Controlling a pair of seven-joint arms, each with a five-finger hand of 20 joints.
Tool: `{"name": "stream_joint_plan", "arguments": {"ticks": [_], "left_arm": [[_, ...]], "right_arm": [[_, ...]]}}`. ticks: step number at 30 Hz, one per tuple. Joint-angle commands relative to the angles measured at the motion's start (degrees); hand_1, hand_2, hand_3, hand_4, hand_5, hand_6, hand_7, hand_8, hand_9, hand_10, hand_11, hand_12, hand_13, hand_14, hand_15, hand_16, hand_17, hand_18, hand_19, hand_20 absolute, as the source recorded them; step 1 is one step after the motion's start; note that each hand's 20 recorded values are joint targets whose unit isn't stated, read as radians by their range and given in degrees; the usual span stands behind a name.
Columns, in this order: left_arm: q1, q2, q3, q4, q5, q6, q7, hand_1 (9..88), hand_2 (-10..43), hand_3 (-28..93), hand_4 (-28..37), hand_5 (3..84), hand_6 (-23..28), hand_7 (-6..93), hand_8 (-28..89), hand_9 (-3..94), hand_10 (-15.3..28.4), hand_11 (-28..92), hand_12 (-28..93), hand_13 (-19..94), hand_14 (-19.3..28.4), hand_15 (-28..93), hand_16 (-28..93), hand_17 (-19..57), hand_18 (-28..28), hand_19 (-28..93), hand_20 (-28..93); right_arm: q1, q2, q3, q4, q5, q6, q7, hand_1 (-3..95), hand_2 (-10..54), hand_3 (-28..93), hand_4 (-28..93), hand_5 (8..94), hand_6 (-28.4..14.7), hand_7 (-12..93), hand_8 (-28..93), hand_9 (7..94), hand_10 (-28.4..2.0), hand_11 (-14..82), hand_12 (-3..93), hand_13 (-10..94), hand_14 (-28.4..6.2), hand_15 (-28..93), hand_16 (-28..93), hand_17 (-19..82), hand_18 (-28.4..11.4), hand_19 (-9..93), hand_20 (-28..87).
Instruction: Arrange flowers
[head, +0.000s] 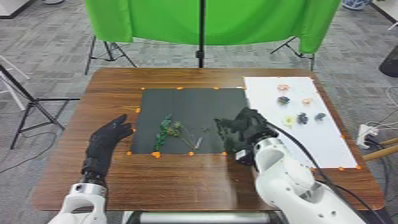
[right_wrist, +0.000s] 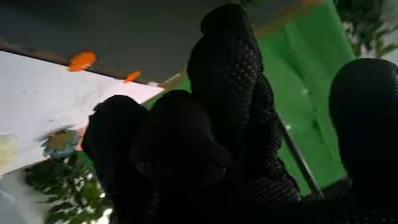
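Dark mat (head: 197, 100) ahead, your right hand (head: 240, 130) looks closed and left hand (head: 110, 134) released; best pinch the yellow flower (head: 289, 120) low and lightly, so it isn't crushed.

From my station I see the brown wooden table (head: 169, 185) reaching out to the left of my left hand (head: 108, 134), onward beyond both hands, and back toward the robot on the near side of them. On it a dark sheet (head: 182, 105) lies flat, its left edge just beside my left hand and its right part under my right hand (head: 242, 131). To the right of my right hand I have a white sheet (head: 333, 145), running farther forward than that hand. Small orange markers (head: 156, 155) dot the sheets' edges, some between my hands.
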Motion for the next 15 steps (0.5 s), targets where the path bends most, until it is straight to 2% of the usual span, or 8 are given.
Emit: {"name": "stream_joint_plan", "arguments": {"ticks": [1, 7, 15], "left_arm": [[1.4, -0.54, -0.29, 0.31, 0.20, -0.37, -0.67, 25.3, 0.8, 63, -20.4, 41.6, 6.3, 7.3, -4, 40.1, 14.2, 20, 15, 29, 18.7, 33, 4, -1.8, 15.0, 16, 21], [0.8, -0.48, -0.03, 0.47, 0.21, -0.40, -0.41, 25.4, 0.9, 63, -20.6, 41.7, 6.4, 7.4, -4, 40.1, 14.2, 20, 15, 29, 18.7, 33, 4, -1.8, 15.0, 16, 21], [1.1, -0.72, -0.04, 0.36, 0.28, -0.35, -0.27, 25.4, 0.9, 63, -20.7, 41.8, 6.3, 7.5, -4, 40.1, 14.2, 20, 15, 29, 18.6, 33, 4, -1.8, 15.0, 16, 21]], "right_arm": [[-6.6, 0.2, 2.3, -2.0, -1.6, -1.1, 2.1, 21.6, 0.8, 62, -11, 82.5, -3.6, 22, -7, 87.9, -13.3, 46.4, 29.2, 92, -5.2, 65, 36, 68, -14.0, 93, 67], [-7.2, -0.8, 1.5, -2.4, -1.1, -2.0, 1.9, 21.4, 1.5, 62, -11, 83.4, -3.7, 21, -7, 88.1, -13.4, 46.1, 29.2, 92, -5.3, 64, 36, 68, -14.1, 93, 67], [-6.1, -1.4, -0.4, -2.4, 1.1, -2.1, 0.5, 21.2, 1.9, 61, -10, 83.4, -3.7, 21, -7, 88.4, -13.7, 45.5, 29.4, 92, -5.3, 64, 36, 68, -14.2, 93, 67]]}}
